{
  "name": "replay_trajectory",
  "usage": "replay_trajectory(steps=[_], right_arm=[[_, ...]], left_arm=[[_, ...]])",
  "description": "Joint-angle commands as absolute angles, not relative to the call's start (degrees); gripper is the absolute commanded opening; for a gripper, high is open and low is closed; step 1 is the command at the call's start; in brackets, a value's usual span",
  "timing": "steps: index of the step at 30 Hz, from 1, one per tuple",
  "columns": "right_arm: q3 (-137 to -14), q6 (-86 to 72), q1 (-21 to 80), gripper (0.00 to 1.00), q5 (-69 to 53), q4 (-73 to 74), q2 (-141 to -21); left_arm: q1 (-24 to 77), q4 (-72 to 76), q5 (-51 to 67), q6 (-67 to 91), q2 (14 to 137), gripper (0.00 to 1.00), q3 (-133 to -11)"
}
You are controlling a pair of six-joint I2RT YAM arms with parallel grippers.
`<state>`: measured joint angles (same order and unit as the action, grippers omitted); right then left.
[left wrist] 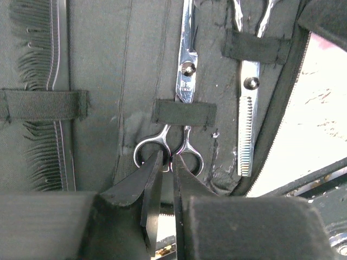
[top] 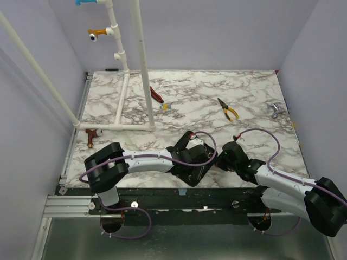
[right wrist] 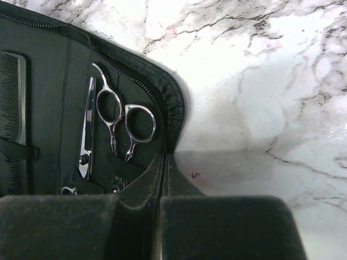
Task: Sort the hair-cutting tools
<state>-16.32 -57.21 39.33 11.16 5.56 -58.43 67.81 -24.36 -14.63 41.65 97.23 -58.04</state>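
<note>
You appear to be seating the plain scissors [left wrist: 187, 81] in the black case [left wrist: 108, 81]. They lie at the centre of the left wrist view with the blades already through the elastic strap [left wrist: 184, 112] and the two rings just below it. Your left tool [left wrist: 167, 161] is nearly closed and pinches the thin shanks where those rings meet. Keep any push in line with the blades so that the strap neither bunches nor twists. Polished steel is slippery, so grip it squarely. When you let go, open only a little and back straight off, or a fingertip may hook a ring. Your right tool [right wrist: 164, 162] is fully closed at the bottom centre of its view, with its tips against the case's padded, zipped rim [right wrist: 172, 103]. I cannot tell whether it nips the fabric, but keep it there, because the soft woven case would probably slide on the glossy marble-patterned counter [right wrist: 260, 81]. The toothed scissors [left wrist: 248, 124] sit strapped at the right. The long, matte, fine-toothed comb [left wrist: 40, 146] lies under its own band at the left.
</note>
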Motion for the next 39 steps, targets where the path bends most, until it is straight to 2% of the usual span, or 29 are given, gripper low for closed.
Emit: replay_trajectory(steps=[1,4,6,7,12,14,17,21,25,26,32,39], right_arm=[[-14.99,-57.63,39.73,0.01,9.55,9.85,-58.79],[-15.49,-57.66,39.72,0.01,9.75,10.44,-58.87],[-16.43,-57.45,39.73,0.03,9.91,11.74,-58.48],[-17.13,-57.24,39.68,0.07,10.13,12.59,-57.96],[-20.78,-56.43,39.72,0.44,11.77,17.03,-53.91],[-21.95,-56.27,39.67,0.5,12.47,18.85,-52.27],[-22.26,-56.63,39.64,0.51,13.27,19.88,-51.08],[-20.84,-57.09,39.64,0.52,11.6,18.2,-52.05],[-18.82,-56.43,39.63,0.53,8.7,14.92,-51.48],[-18.29,-56.51,39.59,0.55,8.5,14.26,-50.87],[-16.36,-56.88,39.58,0.68,7.21,10.95,-49.31],[-15.43,-57.93,39.54,0.69,5.23,6.22,-54.53]], left_arm=[[68.96,-27.29,-14.32,42.0,95.51,0.13,-55.47],[69.28,-27.82,-14.67,42.39,93.63,0.15,-55.19],[69.32,-28.47,-15.15,42.49,91.46,0.21,-55.35],[69.34,-28.96,-15.48,42.54,90.18,0.26,-55.62],[69.32,-33.06,-18.53,42.1,83.91,0.44,-59.14],[69.27,-35.12,-21.61,42.35,80.82,0.49,-60.46],[66.82,-35.38,-25.76,44.51,75.25,0.56,-58.41],[56.56,-21.39,-16.33,46.74,64.24,0.58,-43.57],[52.17,-9.38,-9.24,46.95,55.45,0.79,-32.61],[51.4,-7.85,-8.11,47.03,54.65,0.81,-30.8],[46.44,6.55,3.23,48.36,54.57,0.86,-22.48],[45.13,12.61,10.02,49.18,64.04,0.84,-22.7]])
